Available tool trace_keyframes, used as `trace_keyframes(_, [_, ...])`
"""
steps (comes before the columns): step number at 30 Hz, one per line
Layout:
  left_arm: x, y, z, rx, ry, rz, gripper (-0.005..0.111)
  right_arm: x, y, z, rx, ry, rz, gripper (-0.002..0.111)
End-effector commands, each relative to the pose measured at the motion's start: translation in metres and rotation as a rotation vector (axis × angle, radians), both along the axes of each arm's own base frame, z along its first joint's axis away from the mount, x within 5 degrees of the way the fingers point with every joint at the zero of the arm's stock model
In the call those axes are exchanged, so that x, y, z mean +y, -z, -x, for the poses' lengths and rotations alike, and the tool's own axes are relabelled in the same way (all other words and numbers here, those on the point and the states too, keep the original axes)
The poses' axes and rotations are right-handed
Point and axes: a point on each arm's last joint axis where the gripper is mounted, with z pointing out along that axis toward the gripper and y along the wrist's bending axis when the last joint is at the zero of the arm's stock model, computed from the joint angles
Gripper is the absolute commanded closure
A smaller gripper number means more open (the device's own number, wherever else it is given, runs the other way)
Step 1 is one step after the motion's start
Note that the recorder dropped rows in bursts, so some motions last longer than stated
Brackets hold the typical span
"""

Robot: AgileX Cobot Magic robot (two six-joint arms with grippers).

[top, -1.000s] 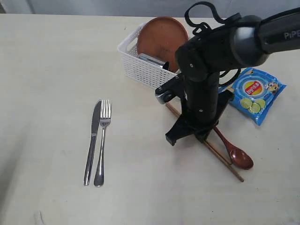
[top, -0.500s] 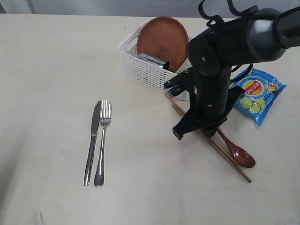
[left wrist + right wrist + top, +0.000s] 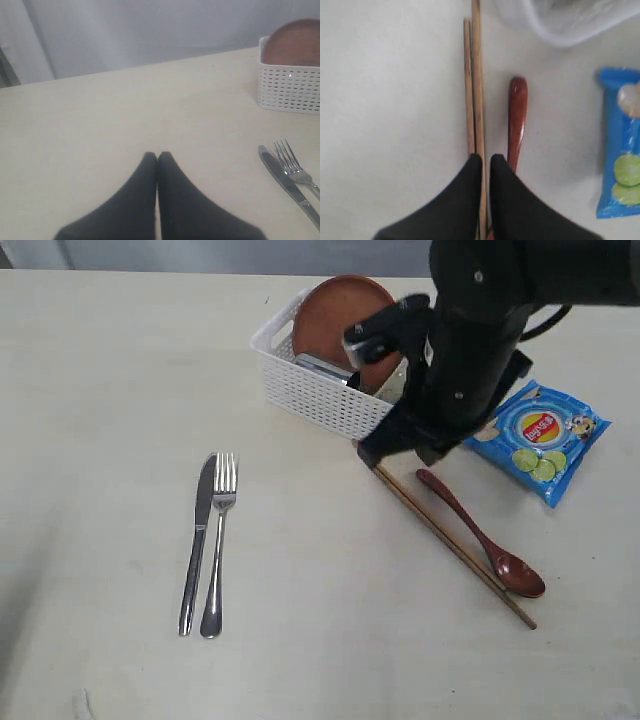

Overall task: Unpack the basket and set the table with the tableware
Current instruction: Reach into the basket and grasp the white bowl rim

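Note:
The white basket (image 3: 310,390) stands at the back with the brown plate (image 3: 335,320) leaning upright in it and a steel piece (image 3: 322,367) beside the plate. The knife (image 3: 197,540) and fork (image 3: 218,540) lie side by side on the table (image 3: 100,390) at the left. The chopsticks (image 3: 450,545) and red-brown spoon (image 3: 480,540) lie in front of the basket. My right gripper (image 3: 395,445) hangs shut and empty above the chopsticks' far ends (image 3: 474,75). My left gripper (image 3: 157,156) is shut over bare table. The bowl is hidden.
A blue snack packet (image 3: 540,435) lies to the right of the basket, close to the spoon's handle. My right arm covers the basket's right end. The basket (image 3: 290,87) and the knife (image 3: 282,177) show at the edge of the left wrist view.
My right gripper has lifted off the chopsticks and spoon and moved back toward the basket. Chopsticks and spoon slid slightly right, then stayed on the table. Knife and fork are unmoved.

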Motion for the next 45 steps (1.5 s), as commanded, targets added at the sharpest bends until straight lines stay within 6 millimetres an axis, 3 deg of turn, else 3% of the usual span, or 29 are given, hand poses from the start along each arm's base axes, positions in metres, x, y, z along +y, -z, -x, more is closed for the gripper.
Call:
trace_keyframes(1, [0.0, 0.0, 0.0, -0.008, -0.002, 0.004, 0.107, 0.009, -0.04, -0.018, -0.116, 0.051, -0.079, 0.071])
trace_keyframes(3, [0.0, 0.0, 0.0, -0.008, -0.002, 0.004, 0.107, 0.014, -0.055, -0.029, -0.17, 0.095, -0.105, 0.055])
trace_keyframes(6, [0.0, 0.0, 0.0, -0.008, -0.002, 0.004, 0.107, 0.017, -0.067, -0.049, -0.214, 0.21, -0.094, 0.051])
trace_keyframes(12, [0.0, 0.0, 0.0, -0.008, -0.002, 0.004, 0.107, 0.011, -0.054, -0.1, -0.088, 0.405, -0.086, 0.051])
trace_keyframes(17, [0.0, 0.0, 0.0, -0.008, -0.002, 0.004, 0.107, 0.008, -0.035, -0.123, -0.047, 0.511, -0.125, 0.051])
trace_keyframes(26, [0.0, 0.0, 0.0, -0.008, -0.002, 0.004, 0.107, 0.007, -0.004, -0.128, -0.015, 0.577, -0.054, 0.051])
trace_keyframes(32, [0.0, 0.0, 0.0, -0.008, -0.002, 0.004, 0.107, 0.006, 0.006, -0.125, 0.009, 0.589, -0.029, 0.069])
trace_keyframes(40, [0.0, 0.0, 0.0, -0.008, -0.002, 0.004, 0.107, 0.004, 0.015, -0.128, 0.0, 0.587, 0.008, 0.07])
trace_keyframes(42, [0.0, 0.0, 0.0, -0.008, -0.002, 0.004, 0.107, 0.001, 0.015, -0.13, -0.024, 0.574, 0.034, 0.075])
trace_keyframes(45, [0.0, 0.0, 0.0, -0.008, -0.002, 0.004, 0.107, -0.001, 0.014, -0.131, -0.043, 0.527, 0.065, 0.093])
